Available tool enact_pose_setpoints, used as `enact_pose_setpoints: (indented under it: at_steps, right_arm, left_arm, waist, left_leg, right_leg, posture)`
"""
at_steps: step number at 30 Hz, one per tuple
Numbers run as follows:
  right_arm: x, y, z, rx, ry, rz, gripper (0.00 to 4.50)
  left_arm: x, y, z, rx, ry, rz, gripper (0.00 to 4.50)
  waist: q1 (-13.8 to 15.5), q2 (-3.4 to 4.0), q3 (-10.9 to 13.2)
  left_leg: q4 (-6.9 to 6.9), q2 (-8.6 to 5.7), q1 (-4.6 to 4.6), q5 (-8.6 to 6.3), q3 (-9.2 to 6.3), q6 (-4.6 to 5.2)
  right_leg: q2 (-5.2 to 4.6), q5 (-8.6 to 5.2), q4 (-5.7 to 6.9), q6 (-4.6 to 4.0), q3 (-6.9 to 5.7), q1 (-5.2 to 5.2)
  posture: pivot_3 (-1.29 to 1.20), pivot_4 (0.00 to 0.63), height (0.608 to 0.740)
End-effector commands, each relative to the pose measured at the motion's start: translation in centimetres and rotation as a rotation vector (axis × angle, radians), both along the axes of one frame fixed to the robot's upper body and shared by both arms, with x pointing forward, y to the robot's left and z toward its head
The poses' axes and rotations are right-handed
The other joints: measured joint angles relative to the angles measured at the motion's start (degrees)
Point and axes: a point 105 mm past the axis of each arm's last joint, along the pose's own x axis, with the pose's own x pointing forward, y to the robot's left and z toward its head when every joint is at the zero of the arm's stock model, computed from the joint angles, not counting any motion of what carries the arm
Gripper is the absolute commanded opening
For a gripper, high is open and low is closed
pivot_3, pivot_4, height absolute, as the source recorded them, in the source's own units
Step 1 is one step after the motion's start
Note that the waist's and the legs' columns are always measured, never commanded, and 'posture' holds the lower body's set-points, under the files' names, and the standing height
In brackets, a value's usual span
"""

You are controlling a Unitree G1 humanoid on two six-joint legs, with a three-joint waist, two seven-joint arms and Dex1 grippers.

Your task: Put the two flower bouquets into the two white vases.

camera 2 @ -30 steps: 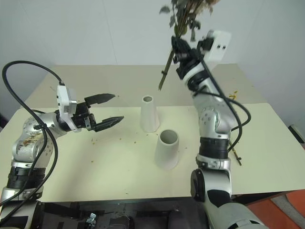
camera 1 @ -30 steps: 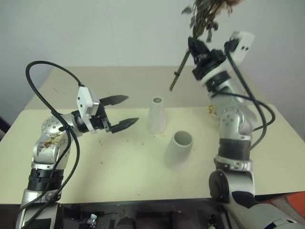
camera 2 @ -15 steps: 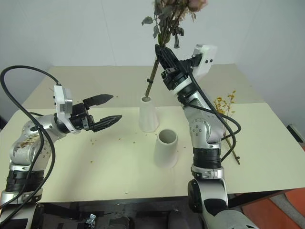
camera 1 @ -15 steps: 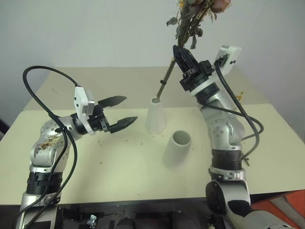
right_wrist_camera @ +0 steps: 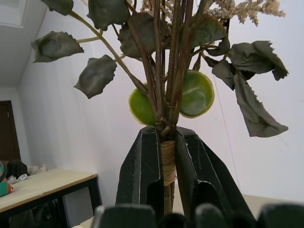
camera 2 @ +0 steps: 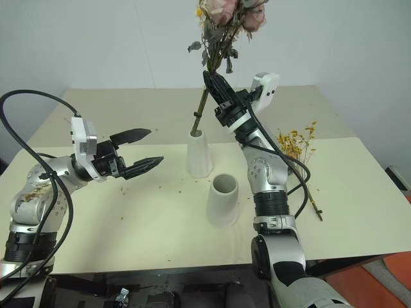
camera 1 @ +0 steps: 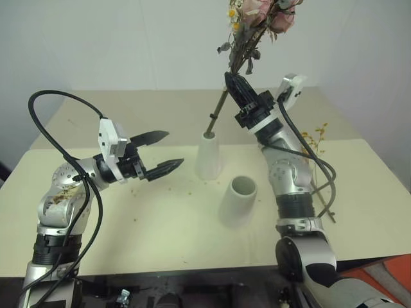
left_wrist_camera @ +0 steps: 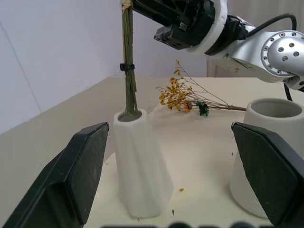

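Our right gripper [right_wrist_camera: 165, 171], pinching the rose bouquet [camera 2: 221, 25], has its stems entering the tall vase [camera 2: 199, 154]; our left gripper [camera 1: 164, 151] waits spread; the yellow bouquet [camera 2: 297, 146] lies near the desk's right edge, the wide vase [camera 2: 223, 200] empty.

Both white vases [left_wrist_camera: 141, 166] are looking matt and faintly ribbed; the cream worktop [camera 1: 160, 224] is showing smooth and dull; the hand fingers [right_wrist_camera: 142, 175] are looking like glossy black plastic.

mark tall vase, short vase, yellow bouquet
tall vase [camera 2: 199, 157]: right eye view, mid body.
short vase [camera 2: 223, 204]: right eye view, front wall.
yellow bouquet [camera 2: 294, 140]: right eye view, blossom cluster.
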Motion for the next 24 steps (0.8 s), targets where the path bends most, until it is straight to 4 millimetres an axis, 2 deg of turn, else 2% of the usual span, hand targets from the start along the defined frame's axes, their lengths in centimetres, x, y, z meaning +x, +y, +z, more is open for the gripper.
enact_pose_setpoints:
  at_steps: [1,11,24]
  right_arm:
    - [-0.5,-0.1,2.0,0.018,-0.081,-0.001,0.21]
    - [0.0,0.5,0.5,-0.053,-0.075,-0.007,0.21]
    - [0.8,1.1,-2.6,-0.160,-0.040,-0.025,0.21]
  left_arm:
    - [-0.8,0.3,1.4,-0.002,-0.054,0.010,4.50]
    - [-0.7,0.6,1.2,-0.002,-0.052,0.031,4.50]
    - [-0.5,0.5,1.0,-0.007,-0.047,0.034,4.50]
  waist:
    - [0.00,0.00,0.00]
    - [-0.01,0.01,0.01]
    - [-0.04,0.01,0.01]
  left_leg:
    - [0.00,-0.01,0.00,0.00,0.00,0.00]
    - [-0.08,0.00,0.00,0.00,0.01,0.00]
    - [-0.10,-0.01,0.01,0.00,0.01,0.00]
  right_leg:
    - [-0.01,0.00,-0.01,0.00,0.00,0.00]
    - [0.00,0.00,-0.04,0.00,0.00,-0.01]
    - [-0.01,0.00,-0.05,0.00,0.00,-0.01]
  posture:
    - [0.00,0.150,0.740]
    - [0.00,0.150,0.740]
    - [0.00,0.150,0.740]
